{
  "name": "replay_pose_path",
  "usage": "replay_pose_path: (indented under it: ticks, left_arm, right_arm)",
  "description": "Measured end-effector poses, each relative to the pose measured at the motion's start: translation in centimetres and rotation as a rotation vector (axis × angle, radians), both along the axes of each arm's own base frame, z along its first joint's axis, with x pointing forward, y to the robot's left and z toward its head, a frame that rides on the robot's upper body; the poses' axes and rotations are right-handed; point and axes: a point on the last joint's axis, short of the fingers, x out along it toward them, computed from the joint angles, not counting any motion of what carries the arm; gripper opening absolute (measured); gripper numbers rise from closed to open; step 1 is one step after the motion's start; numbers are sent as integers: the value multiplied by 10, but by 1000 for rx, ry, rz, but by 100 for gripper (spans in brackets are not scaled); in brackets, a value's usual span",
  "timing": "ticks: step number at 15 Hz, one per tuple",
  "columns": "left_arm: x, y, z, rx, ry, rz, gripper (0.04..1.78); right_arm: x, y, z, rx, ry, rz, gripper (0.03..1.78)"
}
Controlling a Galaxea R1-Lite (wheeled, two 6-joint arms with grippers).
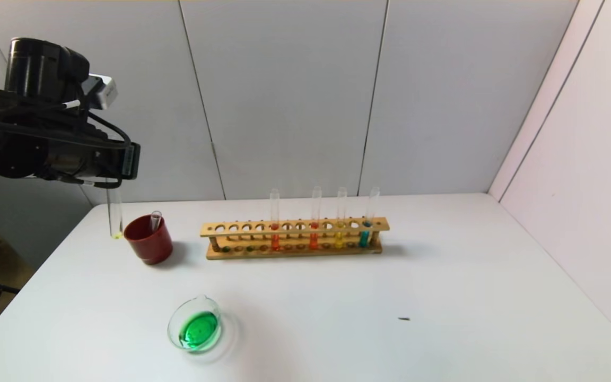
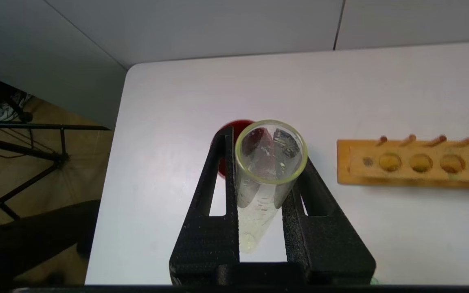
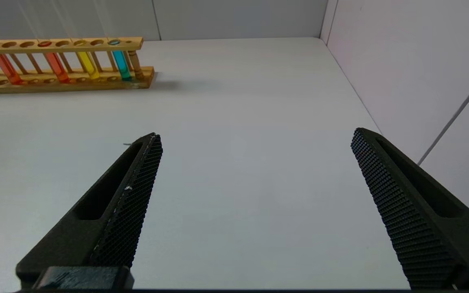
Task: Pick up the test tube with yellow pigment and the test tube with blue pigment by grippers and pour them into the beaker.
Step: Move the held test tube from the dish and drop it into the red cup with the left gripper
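From my head view, my left gripper hangs high at the left end of the counter, clamped on the upper part of the yellow tube. The tube hangs upright with only a trace of yellow at its bottom, just beside the red cup, where another empty tube, which I take for the spent blue one, leans. The beaker near the front holds green liquid, so I judge both pours done. The rack keeps two orange-red tubes, an amber one and a teal one.

From my left wrist, the fingers press both sides of the near-empty tube, its open mouth towards the camera, the cup's rim showing beyond.

From my right wrist, my right gripper is spread wide over bare counter, idle, well apart from the rack.

The next move, as I judge it: shift the tube over the cup's mouth, lower it beside the leaning one, then let go gently.
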Motion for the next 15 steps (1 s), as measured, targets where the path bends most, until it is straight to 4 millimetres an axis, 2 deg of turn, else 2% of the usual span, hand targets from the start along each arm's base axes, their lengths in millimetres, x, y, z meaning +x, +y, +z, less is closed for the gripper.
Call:
replay_pose_path:
  ticks: [3,9,15]
  left_arm:
    - [23,17,-8,-28,-27,19,34]
    - [66,48,-38,-47,-57,70,34]
    - [92,61,-76,-68,-16,87,34]
  right_arm:
    - [0,0,0,0,0,0,170]
    - [0,0,0,0,0,0,170]
    - [0,0,0,0,0,0,170]
